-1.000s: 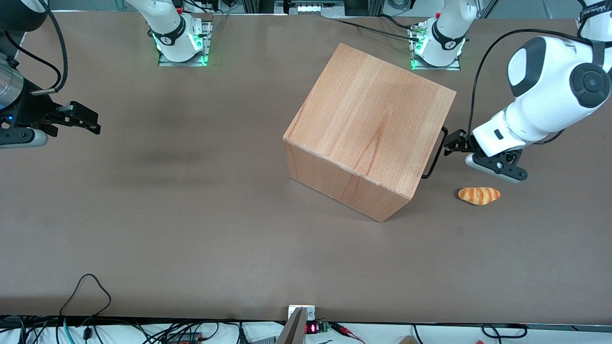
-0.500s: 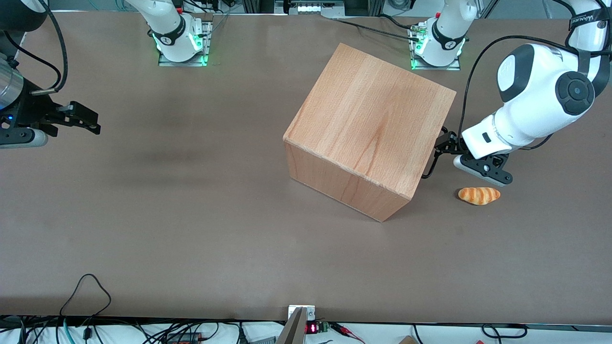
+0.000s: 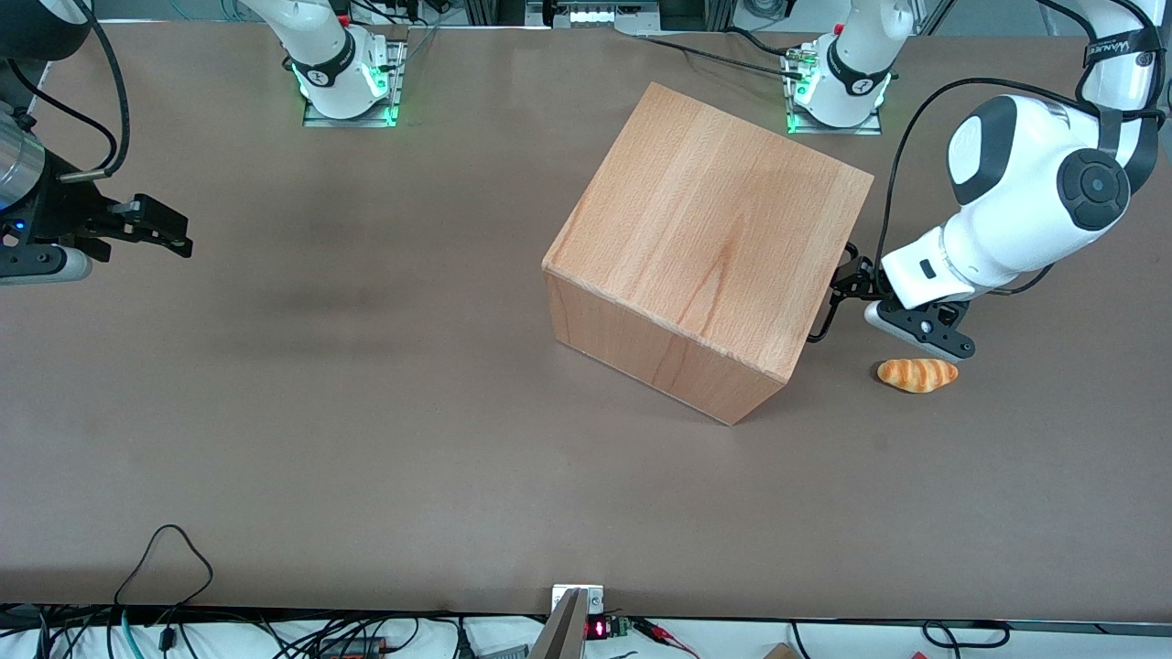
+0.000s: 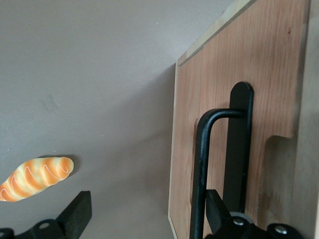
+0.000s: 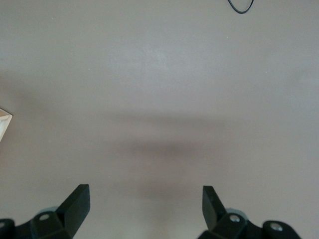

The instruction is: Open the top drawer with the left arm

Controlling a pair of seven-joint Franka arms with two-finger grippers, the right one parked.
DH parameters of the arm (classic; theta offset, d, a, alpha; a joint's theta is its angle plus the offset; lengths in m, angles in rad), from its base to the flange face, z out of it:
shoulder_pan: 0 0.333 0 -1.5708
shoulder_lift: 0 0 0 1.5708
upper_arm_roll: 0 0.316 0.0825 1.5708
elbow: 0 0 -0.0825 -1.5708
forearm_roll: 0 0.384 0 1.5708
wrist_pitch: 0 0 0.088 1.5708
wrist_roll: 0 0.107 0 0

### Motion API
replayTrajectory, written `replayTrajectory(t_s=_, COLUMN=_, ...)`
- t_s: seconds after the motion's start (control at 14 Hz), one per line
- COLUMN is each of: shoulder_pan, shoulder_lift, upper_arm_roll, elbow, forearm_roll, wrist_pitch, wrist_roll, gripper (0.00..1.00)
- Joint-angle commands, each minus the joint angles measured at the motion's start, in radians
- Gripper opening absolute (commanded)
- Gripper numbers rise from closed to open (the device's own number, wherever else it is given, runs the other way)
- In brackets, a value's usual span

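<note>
The beech cube cabinet (image 3: 710, 247) stands on the table, its drawer face turned toward the working arm's end. The top drawer (image 4: 214, 69) is shut, its pale front panel flush with the cabinet. Its black bar handle (image 4: 200, 164) (image 3: 829, 316) stands out from the panel. My left arm's gripper (image 3: 847, 284) (image 4: 148, 201) is open at the handle. The bar sits between the fingers, close to one fingertip (image 4: 215, 204); the other fingertip (image 4: 79, 209) hangs over bare table.
A small orange-striped bread roll (image 3: 917, 374) (image 4: 35, 178) lies on the table beside the gripper, nearer the front camera and a short way out from the drawer face. The white arm (image 3: 1025, 192) reaches in from the working arm's end.
The left arm has moved in toward the drawer face over the last second. The open fingers, earlier just short of the handle, now straddle its bar. The drawer has not moved.
</note>
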Motion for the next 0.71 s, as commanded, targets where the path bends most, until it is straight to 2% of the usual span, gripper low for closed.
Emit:
replayTrajectory(t_s=0.0, shoulder_pan=-0.001, shoulder_lift=0.026, upper_arm_roll=-0.003, elbow=-0.018, forearm_roll=-0.028, wrist_pitch=0.035, wrist_roll=0.028, gripper=1.0)
replayTrajectory(t_s=0.64, shoulder_pan=0.013, shoulder_lift=0.064, upper_arm_roll=0.025, elbow=-0.017, forearm_roll=-0.027, wrist_pitch=0.094, wrist_roll=0.028, gripper=1.0)
